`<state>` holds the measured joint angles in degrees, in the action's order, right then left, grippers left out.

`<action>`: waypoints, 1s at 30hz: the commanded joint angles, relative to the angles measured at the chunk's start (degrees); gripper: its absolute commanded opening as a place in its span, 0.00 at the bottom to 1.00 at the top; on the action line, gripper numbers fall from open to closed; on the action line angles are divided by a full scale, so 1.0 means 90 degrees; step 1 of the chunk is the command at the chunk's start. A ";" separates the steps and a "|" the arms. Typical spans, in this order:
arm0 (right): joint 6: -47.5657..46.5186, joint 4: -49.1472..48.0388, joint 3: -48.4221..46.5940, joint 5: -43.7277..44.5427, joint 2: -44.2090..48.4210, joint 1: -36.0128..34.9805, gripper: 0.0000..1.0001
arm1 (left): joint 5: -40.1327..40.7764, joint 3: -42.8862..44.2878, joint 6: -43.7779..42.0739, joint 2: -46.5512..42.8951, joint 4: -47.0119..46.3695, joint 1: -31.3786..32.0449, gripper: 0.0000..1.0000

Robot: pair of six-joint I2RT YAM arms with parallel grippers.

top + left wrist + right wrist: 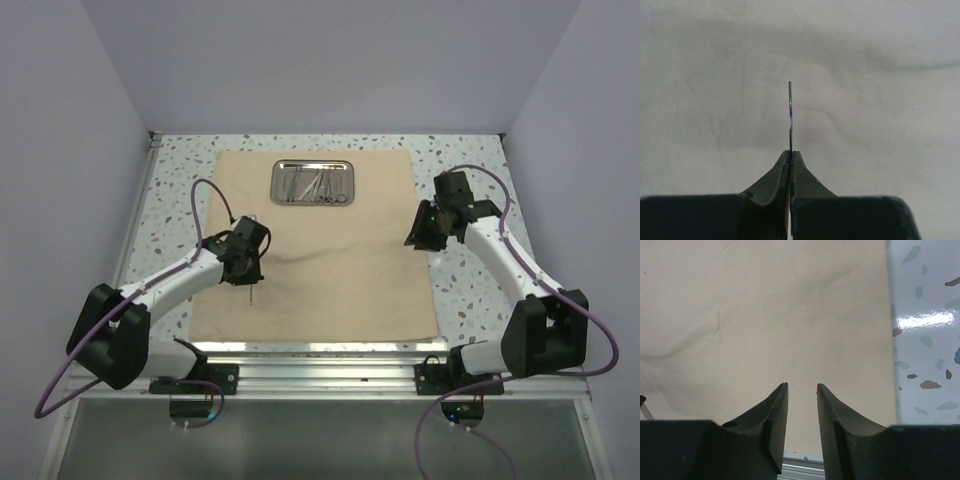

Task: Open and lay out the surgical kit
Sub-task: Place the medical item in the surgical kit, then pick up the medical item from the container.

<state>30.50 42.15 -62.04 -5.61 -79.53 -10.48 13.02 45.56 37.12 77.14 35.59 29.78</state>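
Open cloth [340,290], tray [312,183] at far edge

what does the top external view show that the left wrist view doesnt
Only the top external view: the steel tray with instruments at the far end of the beige cloth, and the right hand by the cloth's right edge. Only the left wrist view: up close, the left hand shut on a slim metal instrument, seen edge-on. Both: the beige cloth, spread out.

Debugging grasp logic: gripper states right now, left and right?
Left gripper: closed on a thin instrument.
Right gripper: open, empty, above the cloth.
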 commanded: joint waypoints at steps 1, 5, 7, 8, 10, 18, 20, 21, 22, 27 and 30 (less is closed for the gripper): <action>0.0029 -0.0153 0.0048 -0.0168 0.0340 0.0002 0.33 | -0.0050 -0.0218 0.0299 -0.0290 -0.0595 0.0060 0.00; 0.0000 -0.0084 0.0087 -0.0100 0.0418 -0.0027 0.33 | -0.0089 -0.0335 0.0309 -0.0232 -0.0703 0.0060 0.06; -0.0010 -0.0055 0.0087 -0.0071 0.0438 -0.0027 0.34 | -0.0079 -0.0229 0.0250 -0.0154 -0.0587 0.0060 0.25; -0.0020 -0.0045 0.0087 -0.0061 0.0438 -0.0027 0.34 | -0.0040 -0.0132 0.0231 -0.0144 -0.0499 0.0060 0.39; -0.0030 -0.0006 0.0067 -0.0002 0.0438 -0.0017 0.34 | 0.0164 0.0161 0.0065 -0.0163 -0.0217 0.0051 0.46; 0.0019 0.0111 0.0048 0.0212 0.0496 -0.0008 0.34 | 0.0585 0.3011 -0.1163 0.1172 0.0049 -0.0095 0.57; 0.0087 0.0131 0.0019 0.0252 0.0516 -0.0017 0.34 | 0.0411 0.3948 -0.1380 0.2002 0.0020 -0.0222 0.54; 0.0097 0.0131 -0.0001 0.0261 0.0516 -0.0007 0.34 | 0.0361 0.4290 -0.1545 0.2295 0.0049 -0.0378 0.53; 0.0117 0.0189 -0.0020 0.0300 0.0516 -0.0017 0.34 | 0.0302 0.4951 -0.1614 0.2878 0.0097 -0.0437 0.51; 0.0185 0.0365 -0.0284 0.0496 0.0458 -0.0007 0.34 | -0.0001 0.6654 -0.2015 0.4492 0.0146 -0.0740 0.49; 0.0205 0.0492 -0.0518 0.0622 0.0311 -0.0007 0.34 | -0.0156 0.7572 -0.2045 0.5450 0.0244 -0.0789 0.48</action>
<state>31.55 44.84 -62.70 -2.15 -76.99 -10.50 13.87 107.11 21.82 121.05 36.21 23.35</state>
